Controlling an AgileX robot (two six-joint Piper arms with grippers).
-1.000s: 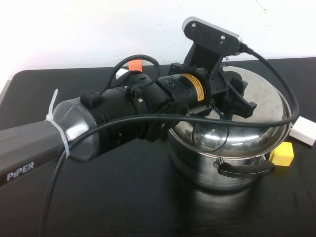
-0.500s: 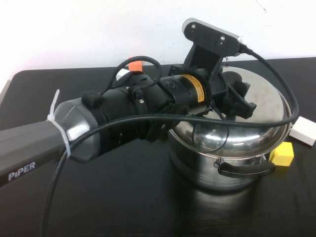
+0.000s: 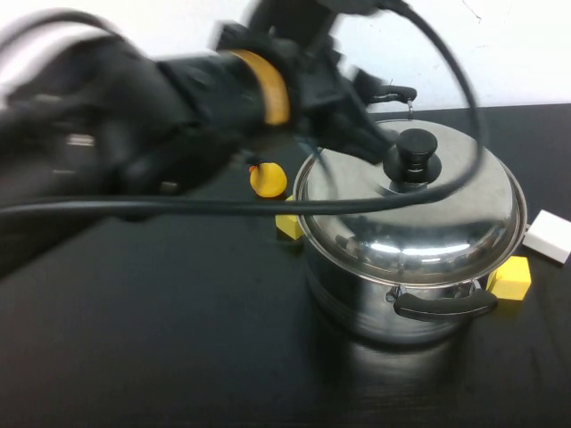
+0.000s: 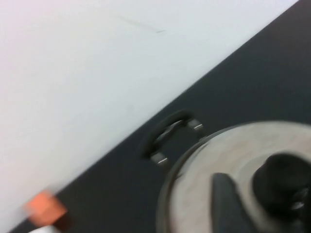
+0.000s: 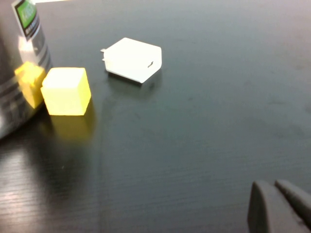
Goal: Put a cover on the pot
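The steel pot [image 3: 375,312] with black loop handles stands at the right of the black table. The domed steel lid [image 3: 446,223] with its black knob [image 3: 412,156] rests on the pot's rim. My left gripper [image 3: 375,143] is blurred, just left of the knob and apart from it, open and empty. In the left wrist view one finger [image 4: 224,201] shows beside the knob [image 4: 284,182] over the lid [image 4: 233,155]. My right gripper [image 5: 279,204] is shut and empty, low over the bare table to the right of the pot [image 5: 9,97].
A yellow block [image 3: 510,276] and a white charger [image 3: 548,236] lie right of the pot; both also show in the right wrist view, block [image 5: 66,91] and charger [image 5: 133,59]. A yellow block [image 3: 288,225] and a round yellow thing [image 3: 268,178] lie left of it. An orange block [image 4: 44,208] sits by the wall.
My left gripper has let go of the knob and the arm has swung up and back to the left. The lid stays on the pot.
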